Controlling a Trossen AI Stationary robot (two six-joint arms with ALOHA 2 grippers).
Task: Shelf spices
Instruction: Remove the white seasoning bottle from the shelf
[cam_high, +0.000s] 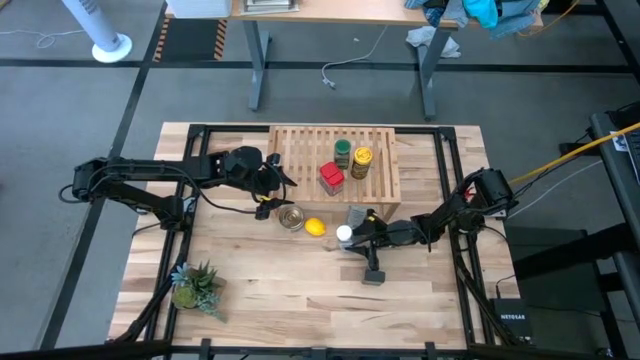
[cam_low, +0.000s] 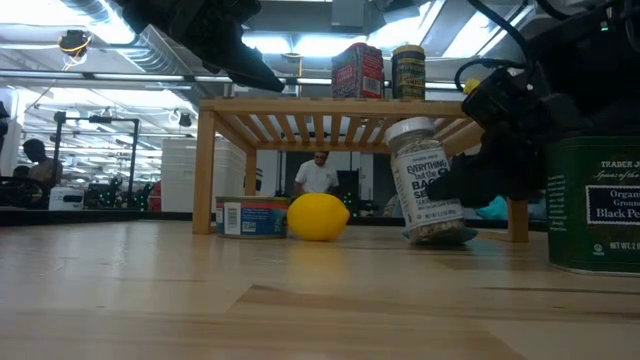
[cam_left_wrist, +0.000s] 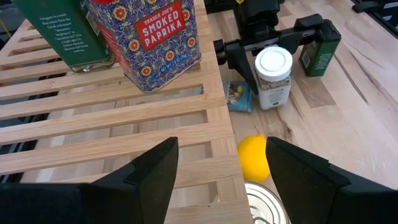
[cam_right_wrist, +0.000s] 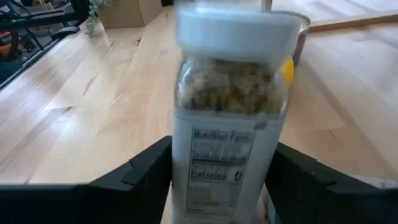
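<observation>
My right gripper (cam_high: 352, 236) straddled the white-lidded jar (cam_high: 344, 233) on the table just in front of the rack (cam_high: 300, 150); whether its fingers pinched, I could not tell. I judged a firm mid-body squeeze wise before lifting. My left gripper (cam_left_wrist: 221, 165) hovered spread over the rack.

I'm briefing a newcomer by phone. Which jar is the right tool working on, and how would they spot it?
Find the wooden shelf; just off its front edge on the tabletop stands the white-lidded jar, between the right tool's fingers. Beside it lie a lemon and a silver tin; only it has a white cap.
</observation>
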